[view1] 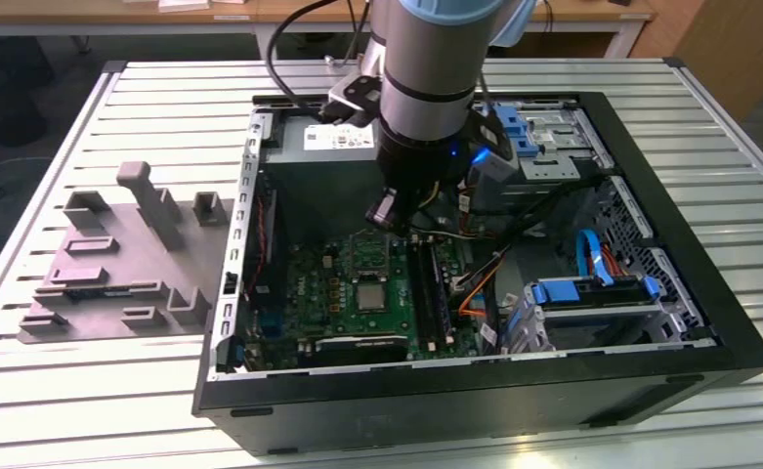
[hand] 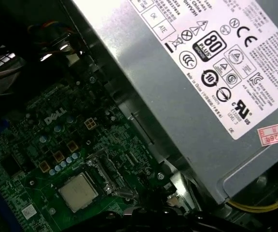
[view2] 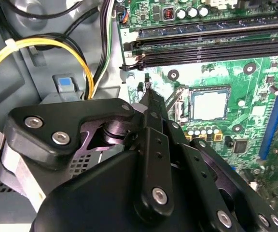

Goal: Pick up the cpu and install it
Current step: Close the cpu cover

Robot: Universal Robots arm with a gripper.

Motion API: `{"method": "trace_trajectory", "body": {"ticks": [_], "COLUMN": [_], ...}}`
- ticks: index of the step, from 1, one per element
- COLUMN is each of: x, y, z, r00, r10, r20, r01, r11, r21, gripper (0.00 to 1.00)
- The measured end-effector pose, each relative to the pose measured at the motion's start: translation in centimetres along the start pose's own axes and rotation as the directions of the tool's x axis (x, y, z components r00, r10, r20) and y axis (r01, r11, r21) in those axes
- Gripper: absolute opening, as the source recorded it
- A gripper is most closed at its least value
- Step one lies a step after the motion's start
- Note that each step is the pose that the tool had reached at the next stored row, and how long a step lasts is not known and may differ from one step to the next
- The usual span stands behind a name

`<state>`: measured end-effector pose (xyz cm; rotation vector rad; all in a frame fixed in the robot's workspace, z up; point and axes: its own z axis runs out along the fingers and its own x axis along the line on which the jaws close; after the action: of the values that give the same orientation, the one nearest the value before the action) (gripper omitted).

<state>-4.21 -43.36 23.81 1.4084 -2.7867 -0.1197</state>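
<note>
The cpu (view2: pixel 209 105) is a small silvery square lying flat in its socket on the green motherboard (view2: pixel 255 87); it also shows in the first wrist view as cpu (hand: pixel 78 192) and in the exterior view as cpu (view1: pixel 372 296). The socket's metal frame (view2: pixel 175 96) stands swung open beside it. My gripper (view2: pixel 147 88) hangs above the board just past that frame, apart from the cpu and toward the power supply. In the exterior view the gripper (view1: pixel 388 210) is inside the open computer case (view1: pixel 694 244), under the arm's wrist.
A big grey power supply with a white label (hand: pixel 201 72) fills the case's far side. Memory slots (view2: pixel 211 43), yellow and black cables (view2: pixel 42 46) and a blue-trimmed drive cage (view1: pixel 590 293) crowd the board. A grey fixture plate (view1: pixel 120 264) lies at the exterior view's left.
</note>
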Motion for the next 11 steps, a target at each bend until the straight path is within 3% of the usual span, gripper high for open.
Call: {"method": "trace_trajectory", "body": {"ticks": [7, 11], "x": [-0.01, -0.01], "y": [0.01, 0.01], "z": [-0.13, -0.21], "r00": [0.9999, 0.9998], "r10": [-0.016, -0.02], "r20": [-0.0017, -0.0055], "r01": [0.016, 0.02], "r11": [0.9999, 0.9998], "r21": [-0.0011, -0.0065], "gripper": [0.11, 0.11]}}
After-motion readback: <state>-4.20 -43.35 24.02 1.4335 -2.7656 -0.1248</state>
